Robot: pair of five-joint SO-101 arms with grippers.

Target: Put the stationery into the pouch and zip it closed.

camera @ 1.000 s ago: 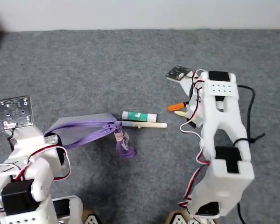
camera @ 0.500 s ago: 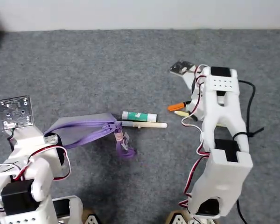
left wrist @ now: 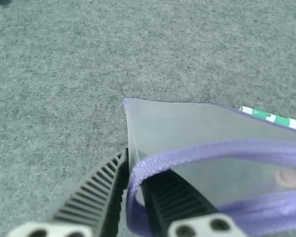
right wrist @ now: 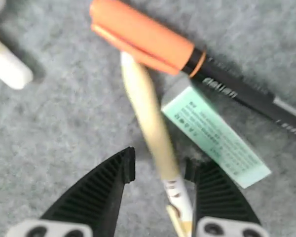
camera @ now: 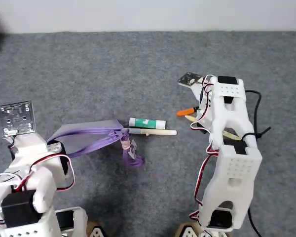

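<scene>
My left gripper (left wrist: 133,195) is shut on the corner of the clear, purple-edged pouch (left wrist: 187,133), which it holds lifted off the carpet (camera: 84,137). A green-and-white glue stick (camera: 147,123) and a white pen (camera: 153,132) lie just past the pouch's zip end. My right gripper (right wrist: 158,180) is open and straddles a cream pen (right wrist: 148,118), with one finger close against it. Beside that pen lie an orange-capped pen (right wrist: 143,37) and a mint eraser (right wrist: 214,136). From above, the right arm (camera: 227,113) covers most of this group; the orange cap (camera: 186,111) sticks out.
Grey carpet (camera: 138,64) covers the table, with open room at the back and centre. A purple pull tag (camera: 132,154) hangs from the pouch's zip. The white wall edge runs along the far side.
The right arm has shifted a little to the left and come down over the orange and cream pens. The left arm and the pouch have stayed put.
</scene>
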